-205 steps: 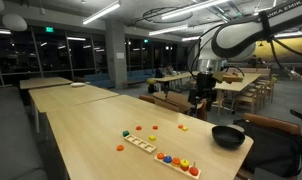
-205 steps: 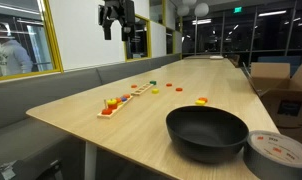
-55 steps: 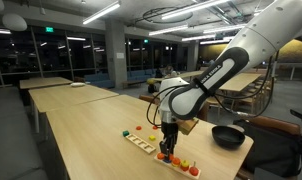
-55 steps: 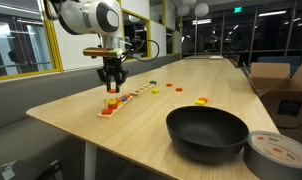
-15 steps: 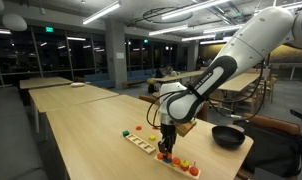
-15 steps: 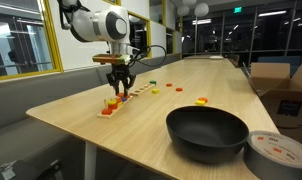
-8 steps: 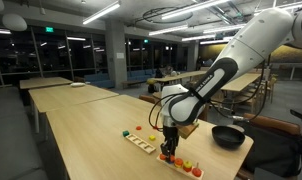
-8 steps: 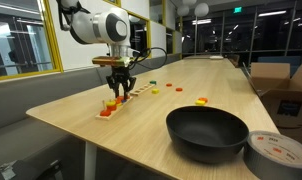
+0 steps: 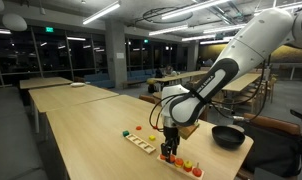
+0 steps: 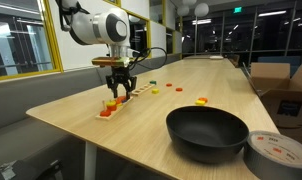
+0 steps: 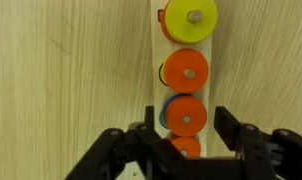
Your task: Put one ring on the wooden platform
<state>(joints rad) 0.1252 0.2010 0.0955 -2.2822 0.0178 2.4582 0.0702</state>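
Note:
In the wrist view the wooden platform [image 11: 209, 45] runs straight up from my gripper, a narrow light-wood strip with pegs. A yellow ring [image 11: 188, 18] and an orange ring [image 11: 186, 70] sit on it farther up. Another orange ring [image 11: 184, 115] lies on a blue piece over a peg, between my fingers [image 11: 227, 126]. My gripper [image 11: 184, 128] stands open astride it, with a small gap on each side. Both exterior views show the gripper [image 9: 169, 150] [image 10: 117, 93] low over the platform [image 9: 179, 163] [image 10: 110, 109].
A pale board [image 9: 141, 143] lies beside the platform, with loose rings [image 9: 141, 127] [image 10: 201, 100] scattered on the table. A black bowl [image 10: 207, 132] and a tape roll [image 10: 278, 155] stand near the table end. A cardboard box [image 10: 281, 80] is beyond the edge.
The arm has come down from high above the table to the platform's far end, moving sideways as well. An orange ring has moved from the table onto the platform.

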